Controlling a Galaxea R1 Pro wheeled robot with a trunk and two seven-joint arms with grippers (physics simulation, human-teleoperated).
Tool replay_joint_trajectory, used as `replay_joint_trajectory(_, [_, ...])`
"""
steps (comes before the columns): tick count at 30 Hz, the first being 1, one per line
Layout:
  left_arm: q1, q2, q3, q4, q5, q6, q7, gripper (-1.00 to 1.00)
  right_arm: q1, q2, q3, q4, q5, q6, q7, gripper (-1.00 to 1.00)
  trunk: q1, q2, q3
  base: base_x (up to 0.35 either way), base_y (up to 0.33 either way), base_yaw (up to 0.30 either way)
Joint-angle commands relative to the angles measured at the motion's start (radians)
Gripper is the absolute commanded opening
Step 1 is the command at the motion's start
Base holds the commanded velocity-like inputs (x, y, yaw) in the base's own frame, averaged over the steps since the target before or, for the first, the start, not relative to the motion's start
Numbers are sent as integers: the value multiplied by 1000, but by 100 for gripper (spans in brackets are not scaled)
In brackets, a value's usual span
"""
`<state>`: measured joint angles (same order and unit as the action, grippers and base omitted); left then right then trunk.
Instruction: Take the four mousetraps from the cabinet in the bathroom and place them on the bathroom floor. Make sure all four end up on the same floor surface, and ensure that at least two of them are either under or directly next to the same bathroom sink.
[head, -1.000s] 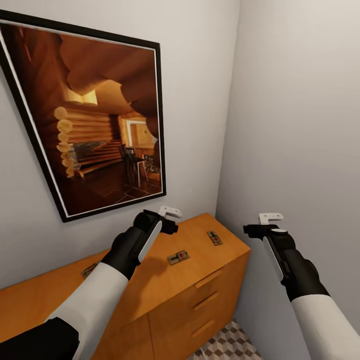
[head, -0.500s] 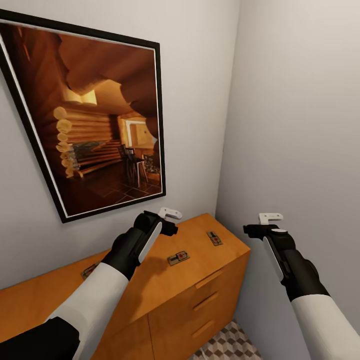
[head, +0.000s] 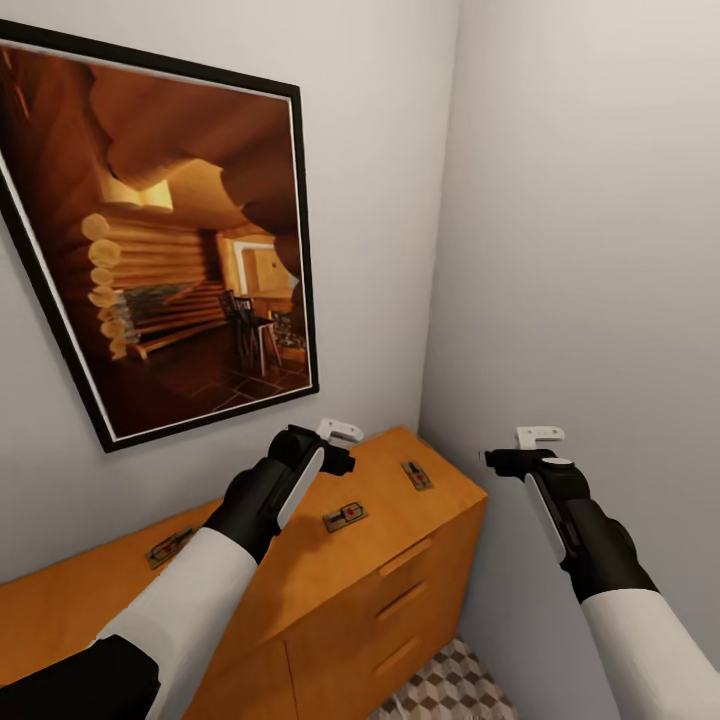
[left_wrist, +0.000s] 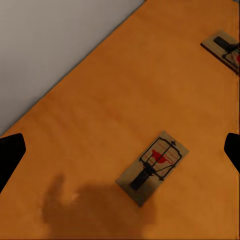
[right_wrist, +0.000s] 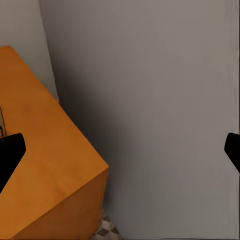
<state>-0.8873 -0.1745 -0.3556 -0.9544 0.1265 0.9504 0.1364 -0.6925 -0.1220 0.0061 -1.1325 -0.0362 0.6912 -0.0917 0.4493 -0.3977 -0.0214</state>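
Note:
Three mousetraps lie flat on top of the orange-brown cabinet: one at the left, one in the middle, one near the right end. My left gripper hovers above the cabinet top just behind the middle trap. It is open and empty, its fingertips wide apart around that mousetrap below, with another mousetrap cut off at the picture's edge. My right gripper hangs open and empty in the air past the cabinet's right end, facing the grey wall.
A large black-framed picture hangs on the wall behind the cabinet. The cabinet's right end stands close to the side wall in a corner. A strip of cube-patterned bathroom floor shows in front of the drawers.
The whole head view has shifted a little leftward in the picture, so the camera turned; the left-hand mousetrap shows more fully. Both arms hold their poses.

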Motion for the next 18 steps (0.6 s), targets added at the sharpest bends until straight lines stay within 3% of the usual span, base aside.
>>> replay_joint_trajectory(1, [-1,0,-1,0,11,-1,10,100,-1,0,1,-1,-4,5,-5,100,1,-2,-2,0,0,-245])
replay_joint_trajectory(12, [15,0,-1,4,12,-31,9,100,-1,2,0,0,-11,5,-5,100,1,-2,2,0,0,-245])
replay_joint_trajectory(18, [47,0,-1,5,12,-51,10,100,-1,2,1,1,-11,6,-5,100,1,-2,4,0,0,-111])
